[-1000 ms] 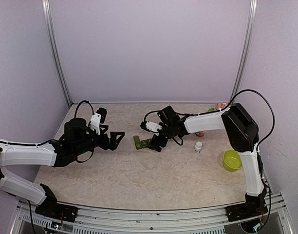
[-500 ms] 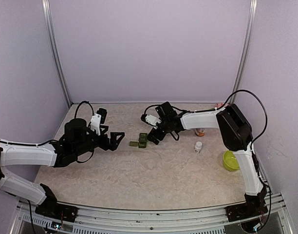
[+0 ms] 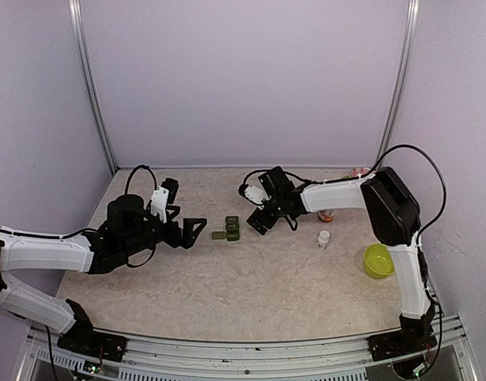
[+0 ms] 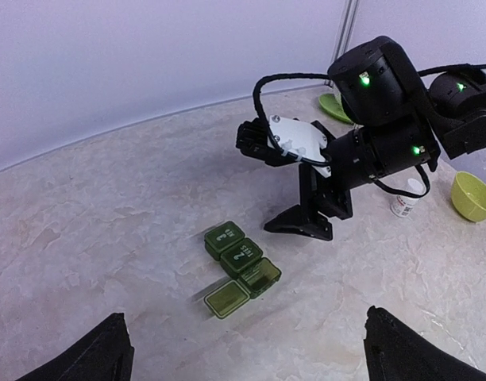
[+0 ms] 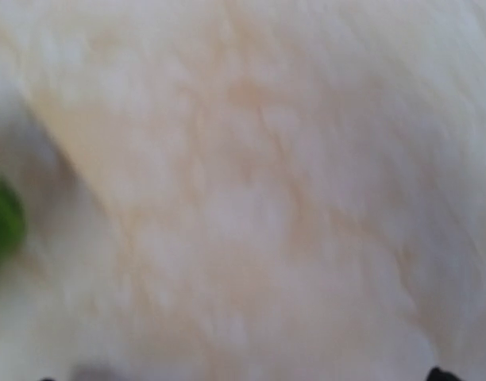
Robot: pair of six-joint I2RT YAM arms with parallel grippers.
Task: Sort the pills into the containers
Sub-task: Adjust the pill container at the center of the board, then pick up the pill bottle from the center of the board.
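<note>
The green pill organizer (image 3: 229, 229) lies on the counter (image 3: 251, 294) between the two arms, its end compartment lid raised. The left gripper (image 3: 197, 229) is spread wide and empty, facing the organizer. The right gripper (image 3: 259, 225) sits just beside the organizer without touching it, fingers apart and holding nothing. A white bottle (image 3: 323, 239) and a yellow-green bowl (image 3: 378, 260) stand further right.

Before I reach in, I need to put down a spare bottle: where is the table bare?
The widest bare stretch is the near table, from the arm bases to the pill organizer. Crowded: between left gripper and right gripper, and around white bottle and green bowl.
</note>
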